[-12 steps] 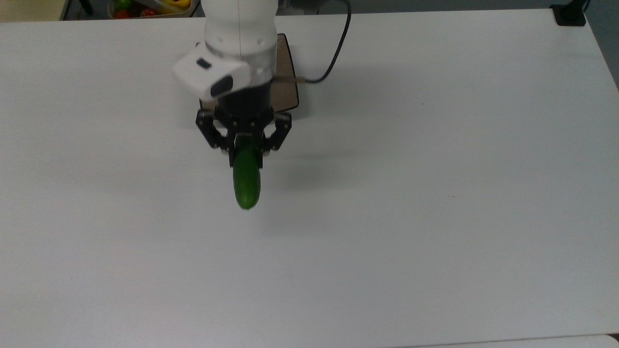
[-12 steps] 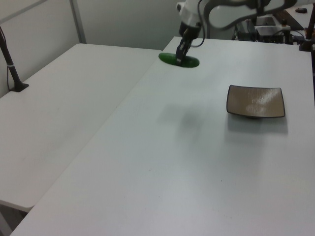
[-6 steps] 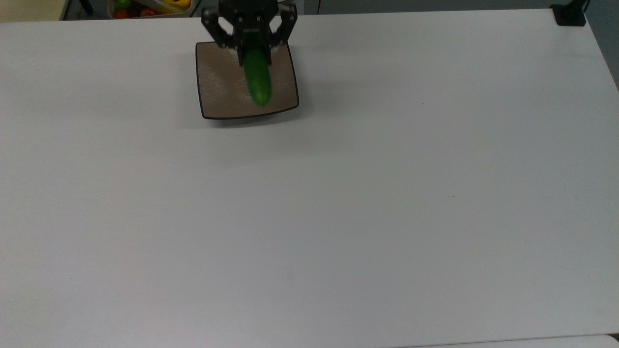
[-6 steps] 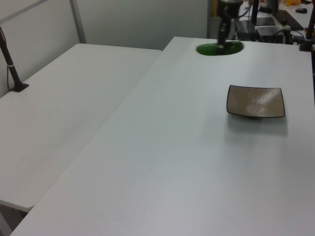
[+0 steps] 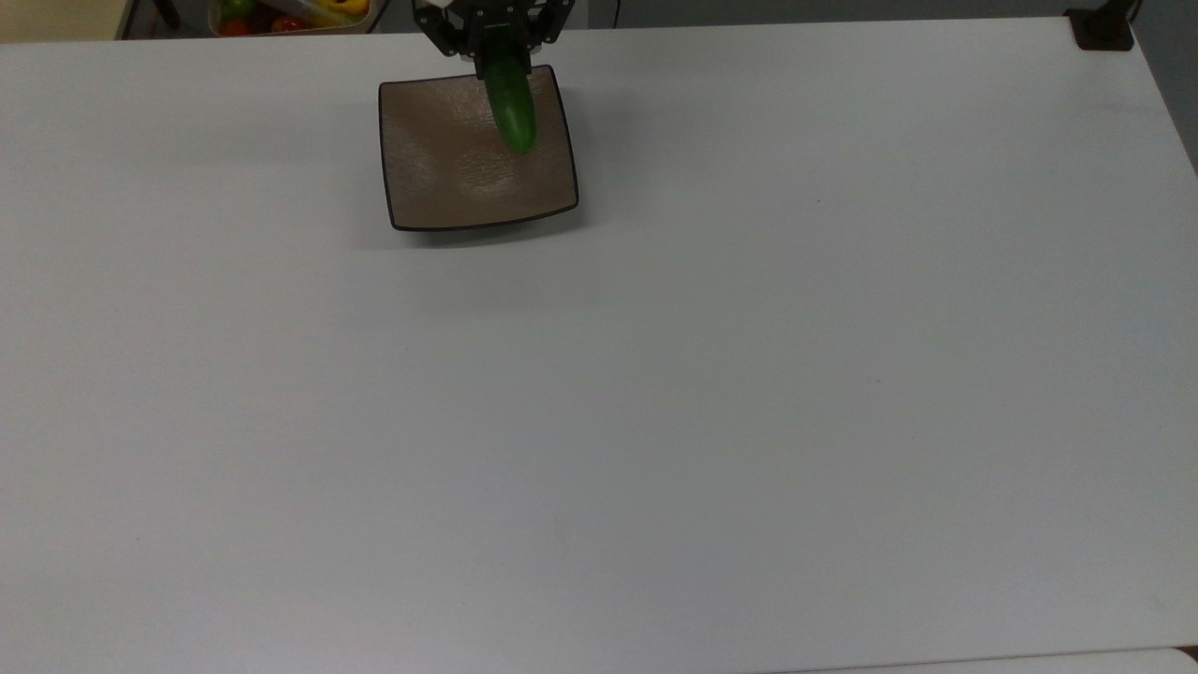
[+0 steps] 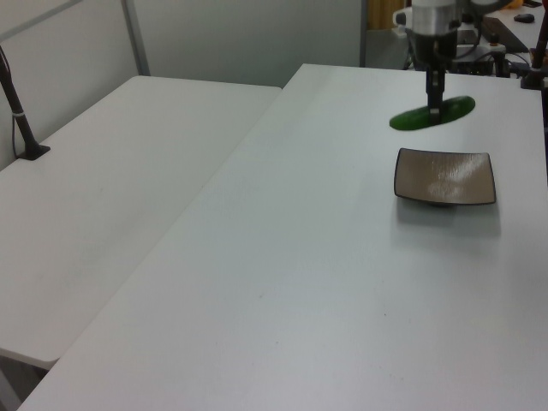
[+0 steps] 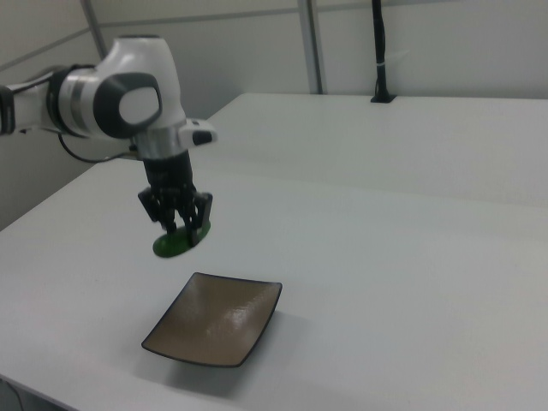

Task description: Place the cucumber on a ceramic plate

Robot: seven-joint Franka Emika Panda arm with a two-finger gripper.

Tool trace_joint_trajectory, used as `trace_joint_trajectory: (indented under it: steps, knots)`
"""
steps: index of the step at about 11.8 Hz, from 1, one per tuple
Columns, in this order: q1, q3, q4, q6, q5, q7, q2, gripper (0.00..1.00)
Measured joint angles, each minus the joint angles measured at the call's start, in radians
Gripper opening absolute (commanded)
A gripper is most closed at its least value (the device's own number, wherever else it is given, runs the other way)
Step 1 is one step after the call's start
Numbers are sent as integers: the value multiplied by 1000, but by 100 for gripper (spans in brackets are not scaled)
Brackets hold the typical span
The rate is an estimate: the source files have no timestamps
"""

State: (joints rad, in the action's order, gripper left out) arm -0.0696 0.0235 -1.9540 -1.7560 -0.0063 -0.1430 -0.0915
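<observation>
White benches [image 5: 711,393] filled the room, and we took the views in turn. From the top view, we saw the ceramic plate [image 5: 440,178] lying near the far edge of the bench, toward the top view's left. The gripper [image 5: 493,42] came in over that far edge, its fingers pinching the middle of the cucumber [image 5: 511,108]; one end reached out above the plate's far right part, as the top view shows it. A tub of coloured things [image 5: 281,14] sat beyond the far edge.

From the left view, we found the plate [image 6: 445,175] near the bench's edge on the left view's right, with the cucumber [image 6: 432,114] held level in the air behind it, clamped by the gripper [image 6: 435,104] hanging from the arm [image 6: 437,17]. A second bench [image 6: 103,197] adjoined on the left view's left.

From the right view, we saw the arm [image 7: 111,94] reaching down with the gripper [image 7: 177,229] closed on the cucumber [image 7: 181,241], clear of the surface and just beyond the plate's [image 7: 214,318] far corner, near the bench's near edge. A dark post [image 7: 379,51] stood on the farther bench.
</observation>
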Motion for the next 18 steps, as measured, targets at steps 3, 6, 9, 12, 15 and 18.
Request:
trace_joint_trajectory:
  steps: [3, 6, 9, 12, 15, 18]
  knots:
    - [17, -2, -112, -73, 0, -4, 2, 16]
    - [30, -2, -250, -238, 0, -5, 6, 17]
    - [38, -2, -340, -369, 0, -6, 17, 33]
    - [41, -2, -371, -414, 0, -6, 25, 79]
    - [57, -3, -369, -414, 0, -2, 19, 100]
    - [50, -1, -254, -271, 0, 60, -30, 100]
